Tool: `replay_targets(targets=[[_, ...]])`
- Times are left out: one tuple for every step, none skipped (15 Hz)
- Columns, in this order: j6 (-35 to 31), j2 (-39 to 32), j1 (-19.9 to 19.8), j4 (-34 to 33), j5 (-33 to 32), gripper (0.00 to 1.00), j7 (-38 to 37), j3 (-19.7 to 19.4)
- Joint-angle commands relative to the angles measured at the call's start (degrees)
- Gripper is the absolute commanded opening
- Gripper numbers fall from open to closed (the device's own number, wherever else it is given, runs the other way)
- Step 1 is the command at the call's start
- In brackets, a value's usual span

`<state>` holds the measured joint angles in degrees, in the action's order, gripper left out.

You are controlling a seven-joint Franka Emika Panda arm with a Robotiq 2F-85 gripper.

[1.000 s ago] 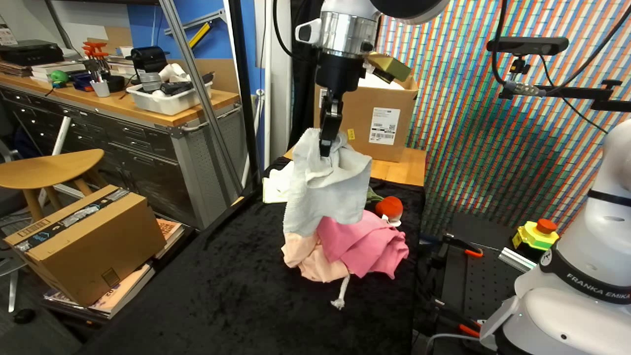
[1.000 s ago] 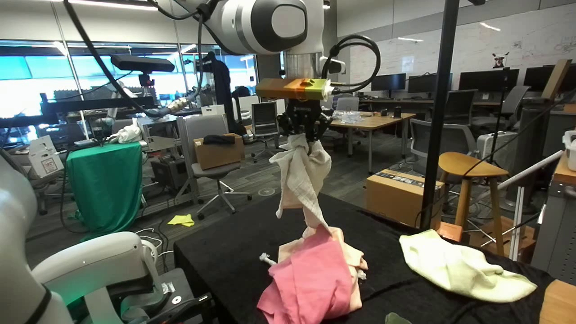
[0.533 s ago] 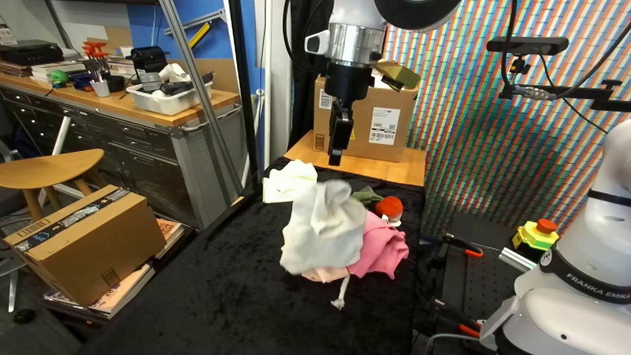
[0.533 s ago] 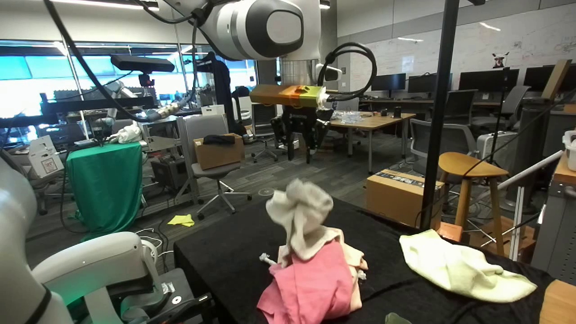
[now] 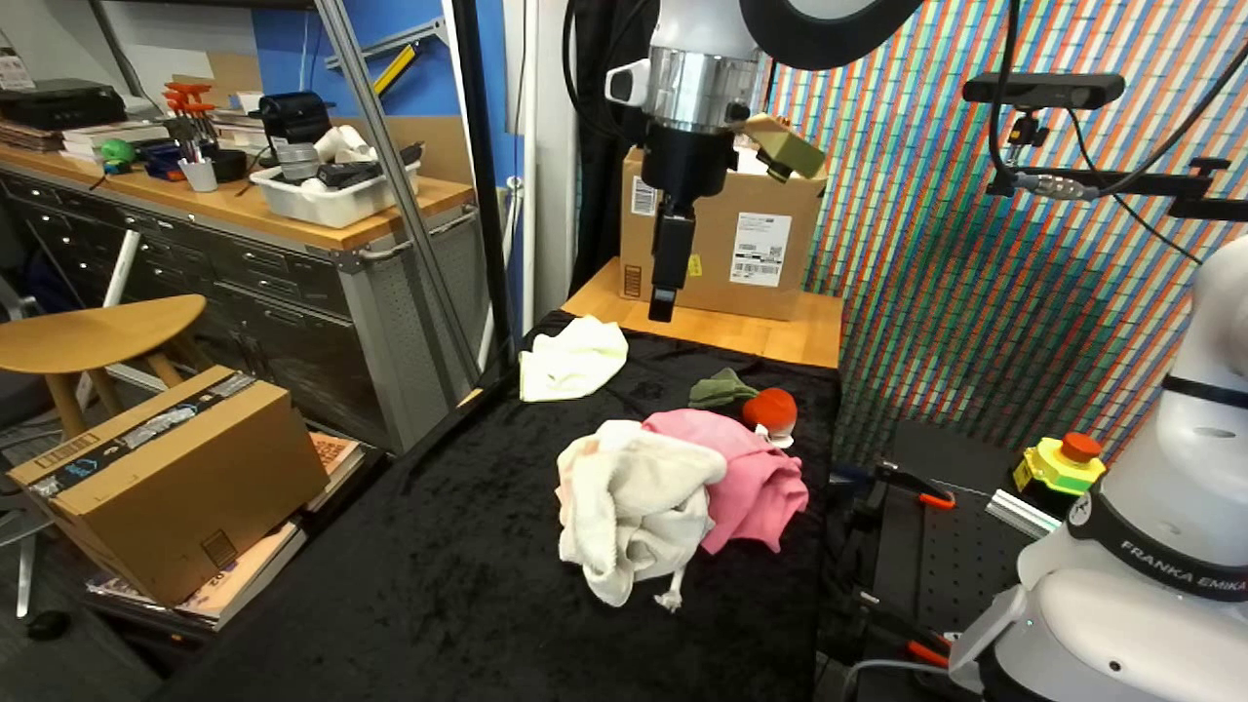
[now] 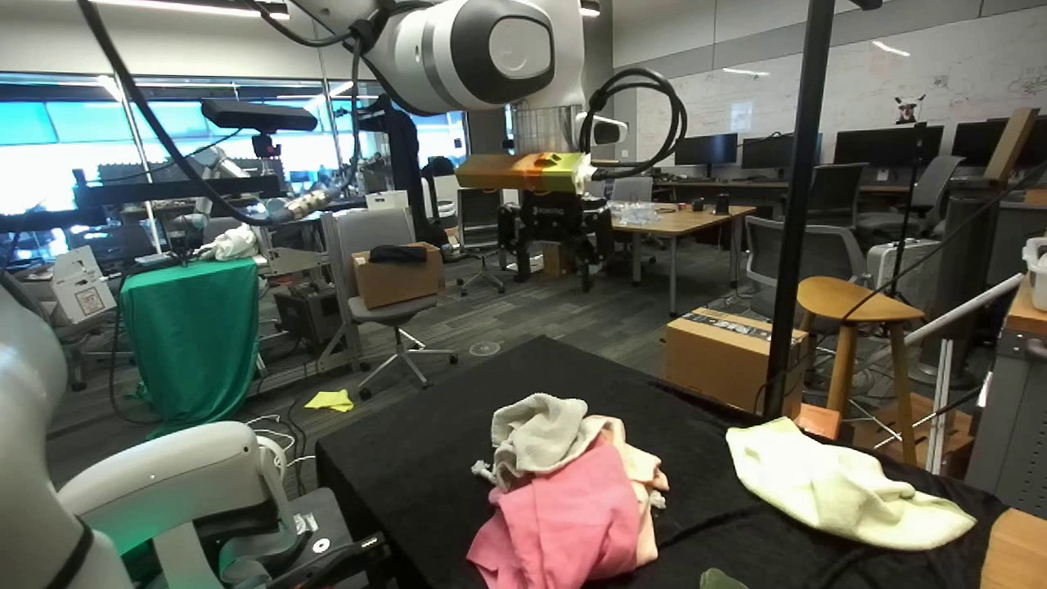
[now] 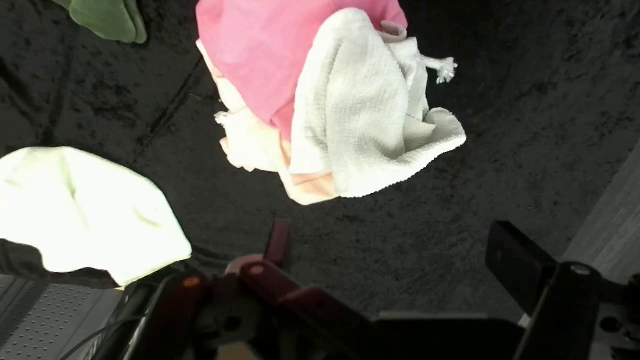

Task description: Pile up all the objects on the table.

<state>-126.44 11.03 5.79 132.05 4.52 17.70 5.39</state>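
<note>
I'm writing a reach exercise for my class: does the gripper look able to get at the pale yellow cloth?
Probably yes: the open gripper holds nothing, and the pale yellow cloth lies uncovered, apart from the pile of cloths. The gripper would first have to move across and down.

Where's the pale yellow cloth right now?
In an exterior view, the pale yellow cloth lies at picture right on the black table, apart from the pink cloth, near the wooden board.

"FRANKA EMIKA" stands on the black band of the arm, lower right in an exterior view; "ROBOTIQ" on the gripper, upper middle. The white label on a cardboard box is illegible.
</note>
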Motion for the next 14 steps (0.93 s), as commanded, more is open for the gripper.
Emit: replay_targets(targets=[[-0.62, -2.18, -0.50, -3.41, -2.13, 1.00, -3.79, -0.79], [-0.39, -3.22, -0.73, -4.62, -2.58, 1.00, -4.73, -1.03], [-0.35, -4.41, -0.95, -5.82, -2.92, 1.00, -5.20, -1.28], [-0.50, -5.68, -1.22, -7.05, -3.37, 1.00, -5.97, -1.51], [-0.66, -7.21, -1.48, -8.49, -3.53, 1.00, -6.08, -1.86], [-0.91, -9.06, -1.85, -10.17, -3.58, 1.00, -6.65, -2.20], [-1.88, -10.68, -2.22, -11.43, -3.94, 1.00, -7.40, -2.45], [-2.44, -12.57, -2.55, -13.09, -3.45, 1.00, -7.27, -2.84], [-3.76, -14.36, -2.90, -14.25, -3.57, 1.00, -7.79, -3.12], [-4.22, -16.36, -3.26, -15.91, -2.62, 1.00, -7.17, -3.49], [-5.30, -18.13, -3.66, -17.16, -2.49, 1.00, -7.27, -3.78], [-6.24, -19.97, -4.13, -18.43, -2.20, 1.00, -6.99, -4.05], [-6.90, -21.67, -4.56, -19.67, -1.72, 1.00, -6.75, -4.19], [-7.59, -23.60, -5.10, -21.20, -1.17, 1.00, -6.66, -4.34]])
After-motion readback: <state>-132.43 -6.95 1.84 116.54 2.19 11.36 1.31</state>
